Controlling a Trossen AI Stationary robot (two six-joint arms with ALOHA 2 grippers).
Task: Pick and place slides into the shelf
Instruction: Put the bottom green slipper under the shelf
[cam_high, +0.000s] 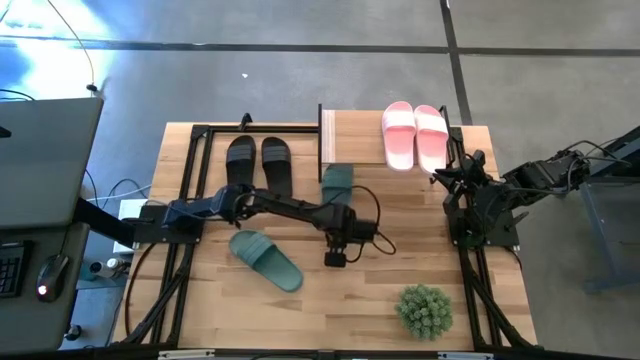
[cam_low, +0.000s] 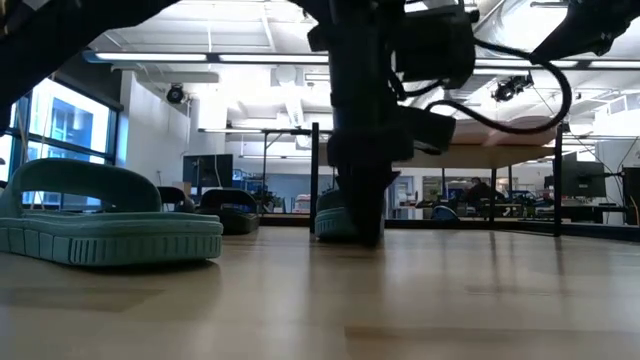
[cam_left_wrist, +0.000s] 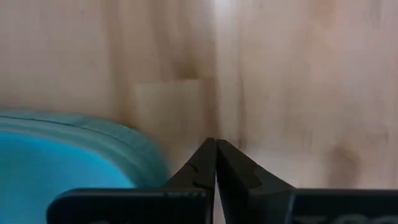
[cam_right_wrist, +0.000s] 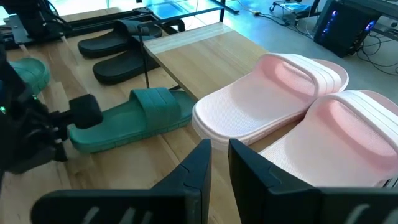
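Observation:
One dark green slide (cam_high: 337, 184) lies sole-down on the table with its toe under the shelf (cam_high: 350, 135); it also shows in the right wrist view (cam_right_wrist: 134, 115). My left gripper (cam_high: 336, 222) is shut and points down at that slide's heel end (cam_left_wrist: 216, 144). The second green slide (cam_high: 266, 260) lies on the table nearer the front. The black pair (cam_high: 258, 160) sits left of the shelf. The pink pair (cam_high: 416, 136) rests on the shelf's top board. My right gripper (cam_right_wrist: 219, 146) waits at the table's right side, open by a narrow gap. My left gripper comes from above with its shut fingers (cam_left_wrist: 199, 165) pointing down, right beside the rim of the green slide's heel end (cam_left_wrist: 146, 155). I cannot tell whether a finger touches the rim. The slide lies flat on the table.
A round green spiky plant (cam_high: 424, 310) stands near the front right corner. Black frame rails (cam_high: 190, 180) run along the table's left and right sides. Bare wood (cam_high: 400, 240) lies between the left gripper and the plant.

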